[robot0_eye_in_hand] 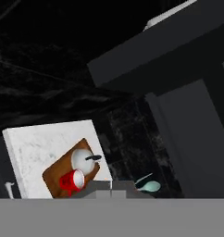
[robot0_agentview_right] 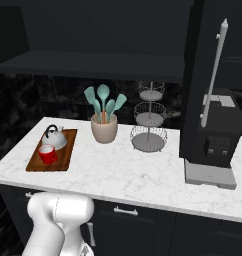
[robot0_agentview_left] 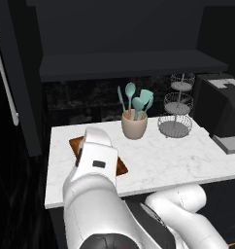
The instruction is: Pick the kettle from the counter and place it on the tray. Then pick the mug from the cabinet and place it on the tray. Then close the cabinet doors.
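While the kettle (robot0_agentview_right: 55, 137) sits at the far end of the tray (robot0_agentview_right: 63, 156), the mug (robot0_agentview_right: 47, 154) stands just in front of it, both at the left of the right base view. That tray lies on the counter (robot0_agentview_right: 143, 175), with a beige utensil crock (robot0_agentview_right: 104, 128) and a wire tiered stand (robot0_agentview_right: 149, 120) toward the centre. One cabinet door (robot0_agentview_right: 205, 75) stands open at upper right. Low in the hand view, the gripper (robot0_eye_in_hand: 110, 186) is closed and empty.
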